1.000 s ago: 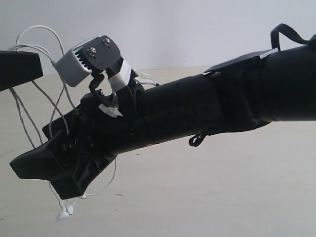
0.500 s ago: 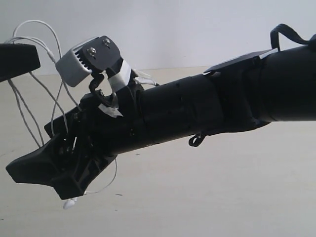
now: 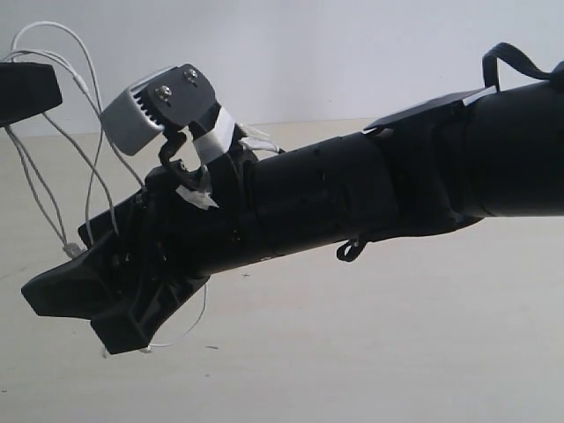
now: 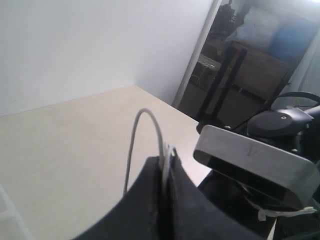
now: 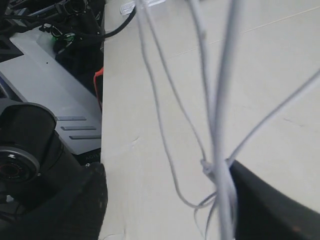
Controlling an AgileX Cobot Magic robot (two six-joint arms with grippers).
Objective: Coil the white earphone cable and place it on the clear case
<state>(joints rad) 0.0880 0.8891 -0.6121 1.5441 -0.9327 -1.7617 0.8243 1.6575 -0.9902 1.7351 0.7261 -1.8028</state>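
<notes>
The white earphone cable [image 3: 37,189] hangs in loose loops from my left gripper [image 3: 40,88] at the upper left. That gripper is shut, with strands [image 4: 131,155] pinched between its tips [image 4: 167,160]. My right gripper [image 3: 79,317] reaches in low from the right, beneath the left one. It is open [image 5: 167,200], and several cable strands [image 5: 218,125] drop through the gap, resting against one finger [image 5: 270,205]. A small white joint piece [image 3: 72,249] on the cable sits just above the right gripper. No view shows the clear case clearly.
The pale wooden tabletop [image 3: 370,352] spreads under both arms, with a white wall behind. The right arm's grey wrist camera [image 3: 141,115] sits close to the left gripper. Past the table's edge [image 5: 102,130] lie grey equipment [image 5: 45,95] and black cables.
The left gripper has moved left and up, drawing the loops with it. The earbuds that dangled under the right gripper have risen out of sight. The right gripper dipped, then came back.
</notes>
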